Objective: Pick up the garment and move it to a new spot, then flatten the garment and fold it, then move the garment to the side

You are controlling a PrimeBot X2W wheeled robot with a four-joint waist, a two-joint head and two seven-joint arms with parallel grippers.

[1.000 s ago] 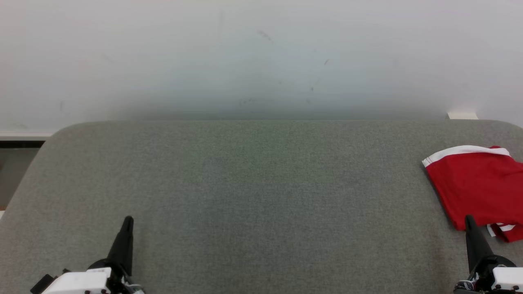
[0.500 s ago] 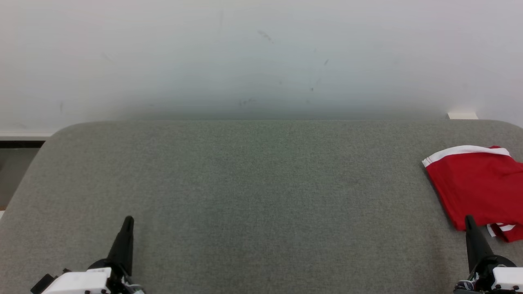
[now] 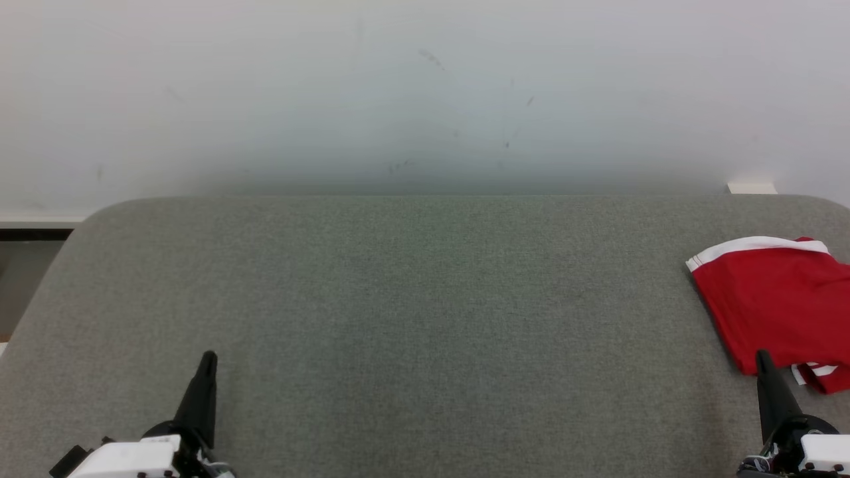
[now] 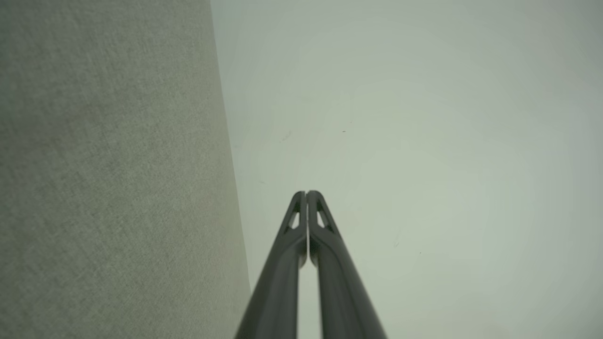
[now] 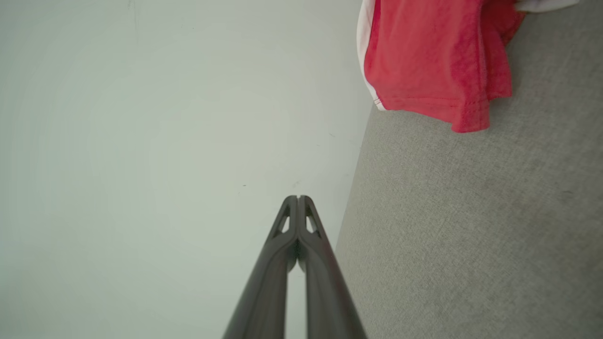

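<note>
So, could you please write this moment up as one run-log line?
garment: red, looks folded, right end of table | left gripper: shut, empty | right gripper: shut, empty, beside garment

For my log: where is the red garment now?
Head view: the red garment lies at the far right of the grey surface, just beyond the right gripper.

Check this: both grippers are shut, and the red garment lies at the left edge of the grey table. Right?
Wrong side: the head view shows the red garment at the right edge of the grey table. The left gripper and right gripper are shut.
</note>
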